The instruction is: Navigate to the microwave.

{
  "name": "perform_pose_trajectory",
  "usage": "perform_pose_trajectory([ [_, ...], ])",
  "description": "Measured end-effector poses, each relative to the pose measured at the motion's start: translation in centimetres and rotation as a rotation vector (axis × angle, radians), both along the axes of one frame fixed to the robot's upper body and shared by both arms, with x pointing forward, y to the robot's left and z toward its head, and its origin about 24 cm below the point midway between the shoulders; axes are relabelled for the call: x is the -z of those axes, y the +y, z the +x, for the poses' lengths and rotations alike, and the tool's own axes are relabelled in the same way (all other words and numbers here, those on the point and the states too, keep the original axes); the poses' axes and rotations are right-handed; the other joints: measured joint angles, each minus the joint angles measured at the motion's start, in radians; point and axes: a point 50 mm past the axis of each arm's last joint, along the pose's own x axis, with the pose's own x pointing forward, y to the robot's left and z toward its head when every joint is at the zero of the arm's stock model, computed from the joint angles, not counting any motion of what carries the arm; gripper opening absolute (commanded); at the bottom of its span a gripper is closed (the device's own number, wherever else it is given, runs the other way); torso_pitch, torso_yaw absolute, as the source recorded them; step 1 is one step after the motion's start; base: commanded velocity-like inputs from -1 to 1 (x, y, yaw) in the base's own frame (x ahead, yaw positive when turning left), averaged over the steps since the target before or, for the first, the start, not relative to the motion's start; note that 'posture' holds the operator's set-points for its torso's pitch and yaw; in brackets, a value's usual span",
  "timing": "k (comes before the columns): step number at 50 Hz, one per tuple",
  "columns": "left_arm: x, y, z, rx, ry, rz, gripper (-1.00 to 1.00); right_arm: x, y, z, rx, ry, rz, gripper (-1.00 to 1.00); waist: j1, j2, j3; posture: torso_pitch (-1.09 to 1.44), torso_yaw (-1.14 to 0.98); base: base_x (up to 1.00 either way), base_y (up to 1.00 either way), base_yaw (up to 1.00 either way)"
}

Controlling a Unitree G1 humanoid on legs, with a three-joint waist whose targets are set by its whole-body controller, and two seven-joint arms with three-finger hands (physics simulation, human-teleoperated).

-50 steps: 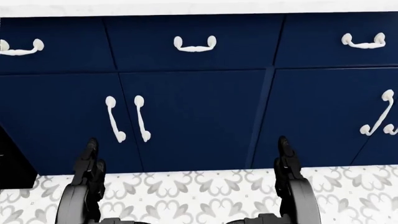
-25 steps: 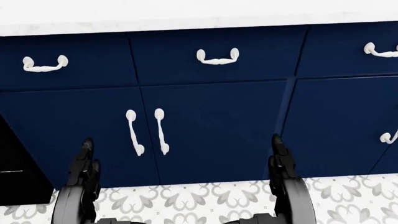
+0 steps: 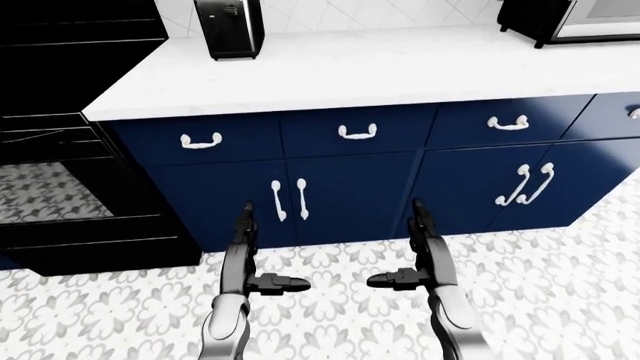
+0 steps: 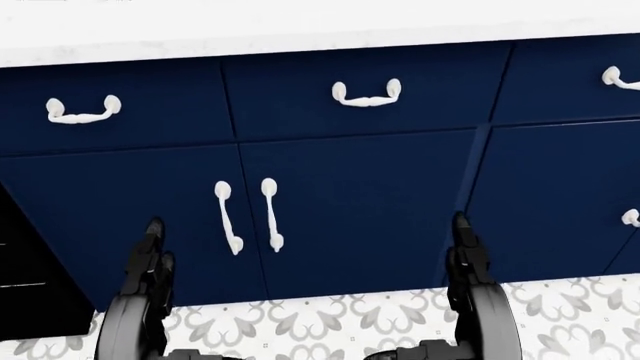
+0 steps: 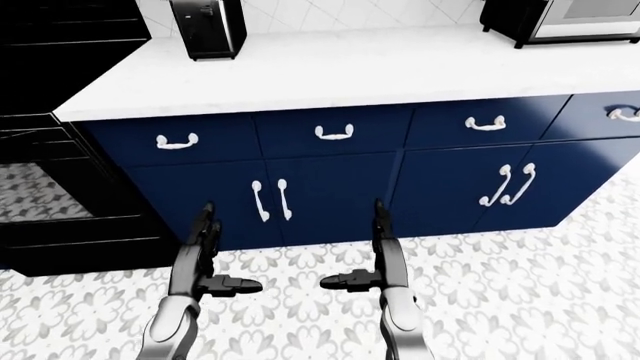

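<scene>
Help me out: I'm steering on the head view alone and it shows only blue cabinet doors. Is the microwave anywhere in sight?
Observer: Yes. The microwave sits on the white countertop at the left-eye view's top right corner.
Operator: Anything on the other side?
Observer: A black oven fills the left edge.
Operator: Anything else on the counter?
Observer: A dark appliance stands at the top left.
Operator: Hands free?
Observer: The left hand and right hand are open, holding nothing.

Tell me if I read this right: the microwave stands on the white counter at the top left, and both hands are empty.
Not quite. The microwave stands at the top right of the white counter, as the right-eye view shows; the dark appliance is the one nearer the left. The left hand and right hand are indeed empty.
</scene>
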Motion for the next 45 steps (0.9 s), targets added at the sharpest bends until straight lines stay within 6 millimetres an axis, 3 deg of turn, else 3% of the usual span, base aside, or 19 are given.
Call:
perform_pose_trajectory([
  [3, -0.3, 0.0, 0.0, 0.000, -0.013, 0.001, 1.00, -0.1, 0.1, 0.0, -0.004, -0.006, 0.001, 1.00, 0.001, 0.061, -0.004, 0.00, 0.00, 0.00, 0.30, 0.00],
  [4, -0.3, 0.2, 0.0, -0.004, -0.015, 0.007, 1.00, -0.2, 0.3, 0.1, -0.009, -0.008, 0.007, 1.00, 0.008, 0.070, -0.010, 0.00, 0.00, 0.00, 0.31, 0.00],
  [8, 0.5, 1.1, -0.3, -0.044, 0.026, 0.016, 1.00, 0.5, 1.3, -0.2, -0.047, 0.029, 0.019, 1.00, 0.025, 0.050, -0.002, 0.00, 0.00, 0.00, 0.30, 0.00],
  [15, 0.1, 0.6, -0.1, -0.021, 0.005, 0.011, 1.00, 0.0, 0.5, 0.1, -0.021, -0.001, 0.009, 1.00, 0.014, -0.038, 0.004, 0.00, 0.00, 0.00, 0.30, 0.00],
  [17, 0.0, 0.5, 0.0, -0.019, -0.004, 0.011, 1.00, -0.1, 0.6, 0.1, -0.022, -0.009, 0.009, 1.00, 0.012, -0.073, -0.001, 0.00, 0.00, 0.00, 0.30, 0.00],
  [19, 0.2, 0.1, -0.1, -0.009, 0.006, 0.001, 1.00, 0.1, 0.3, 0.1, -0.014, 0.004, 0.003, 1.00, -0.004, -0.060, 0.000, 0.00, 0.00, 0.00, 0.31, 0.00],
  [21, 0.6, -0.2, -0.2, 0.004, 0.026, -0.001, 1.00, 0.6, -0.1, -0.2, 0.001, 0.025, 0.001, 1.00, -0.006, -0.066, -0.008, 0.00, 0.00, 0.00, 0.30, 0.00],
  [24, 0.4, -0.1, -0.2, 0.003, 0.020, 0.001, 1.00, 0.4, -0.1, -0.1, 0.004, 0.021, 0.000, 1.00, -0.002, -0.042, -0.008, 0.00, 0.00, 0.00, 0.30, 0.00],
  [28, -0.2, 0.0, 0.0, -0.002, -0.009, 0.002, 1.00, 0.1, 0.1, 0.0, -0.002, 0.002, 0.000, 1.00, -0.002, 0.022, 0.003, 0.00, 0.00, 0.00, 0.31, 0.00],
  [30, -0.2, 0.0, 0.0, -0.002, -0.013, 0.003, 1.00, 0.0, 0.1, 0.0, -0.004, -0.001, 0.000, 1.00, 0.000, 0.067, -0.003, 0.00, 0.00, 0.00, 0.31, 0.00],
  [31, -0.2, 0.3, 0.0, -0.005, -0.013, 0.009, 1.00, 0.0, 0.4, 0.1, -0.009, -0.004, 0.006, 1.00, 0.005, 0.074, -0.010, 0.00, 0.00, 0.00, 0.31, 0.00],
  [36, 0.6, 1.1, -0.3, -0.042, 0.029, 0.016, 1.00, 0.6, 1.1, -0.1, -0.043, 0.030, 0.016, 1.00, 0.025, 0.037, -0.004, 0.00, 0.00, 0.00, 0.31, 0.00],
  [43, 0.1, 0.5, -0.1, -0.017, 0.005, 0.013, 1.00, 0.0, 0.5, 0.1, -0.019, -0.005, 0.009, 1.00, 0.014, -0.037, 0.004, 0.00, 0.00, 0.00, 0.31, 0.00],
  [45, 0.0, 0.6, 0.0, -0.018, -0.002, 0.015, 1.00, -0.1, 0.7, 0.1, -0.023, -0.008, 0.010, 1.00, 0.013, -0.067, 0.000, 0.00, 0.00, 0.00, 0.31, 0.00],
])
